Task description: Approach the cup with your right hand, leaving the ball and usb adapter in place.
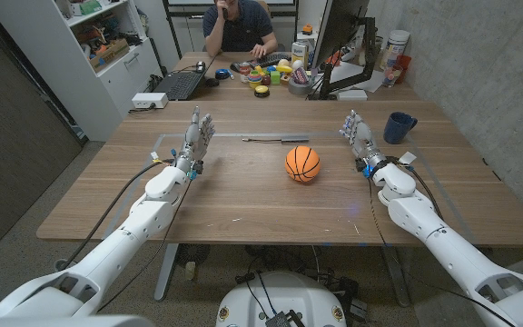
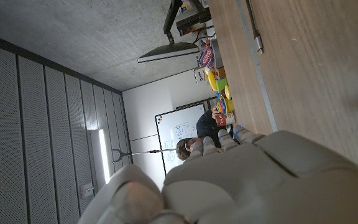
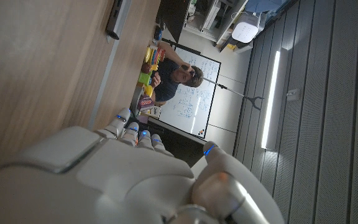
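Three items on the wooden table [image 1: 243,195]: an orange basketball-patterned ball [image 1: 302,163] at centre, a slim dark usb adapter [image 1: 293,140] just behind the ball, and a dark blue ceramic cup [image 1: 398,127] well off to the ball's right. The right hand [image 1: 360,136] stands near the cup, fingers spread and holding nothing. The left hand [image 1: 195,139] stands left of the ball, likewise spread and empty.

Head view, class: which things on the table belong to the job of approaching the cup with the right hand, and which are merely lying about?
Belonging to the job:
- cup, dark blue, near the table's far right
- right hand, open, beside it
- ball, to stay put
- usb adapter, to stay put

Lying about:
- left hand, open and idle
- laptop
- toys before the seated person
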